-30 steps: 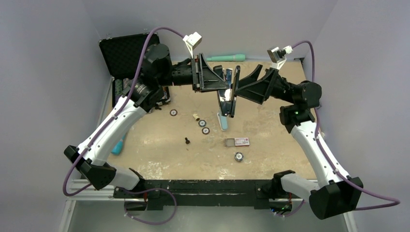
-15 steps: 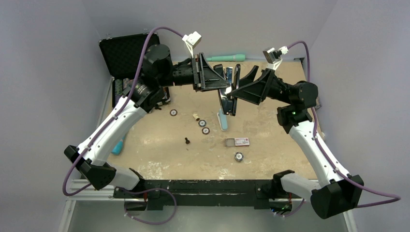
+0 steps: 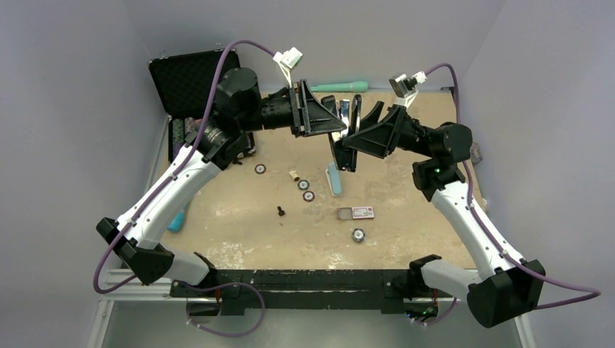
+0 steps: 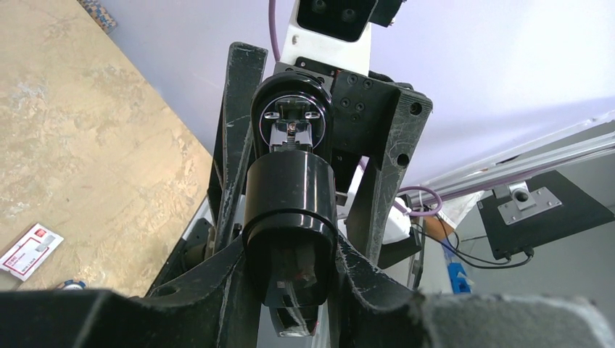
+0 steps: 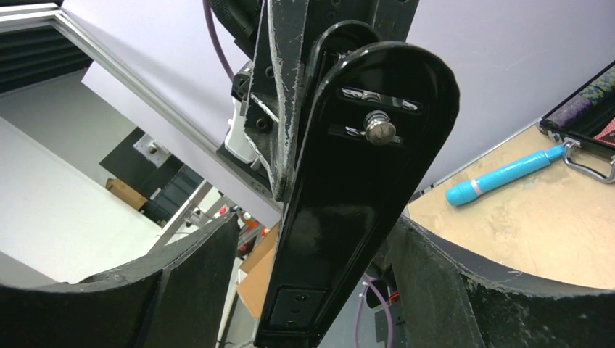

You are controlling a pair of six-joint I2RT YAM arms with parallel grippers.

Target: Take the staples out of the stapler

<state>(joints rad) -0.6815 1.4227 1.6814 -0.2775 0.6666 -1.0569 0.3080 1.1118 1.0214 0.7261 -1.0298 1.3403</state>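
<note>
"Where's the stapler point(image 3: 341, 152)?"
"Up off the counter point(image 3: 239, 232), held mid-air. Left end effector point(image 4: 290, 261) is clamped on its body."
"And the right end effector point(image 5: 323, 232)?"
"Jaws apart, straddling the stapler's underside, rivet point(image 5: 379, 129) facing its cam (gap on one side, IMO). Staples: can't make any out from here."
</note>
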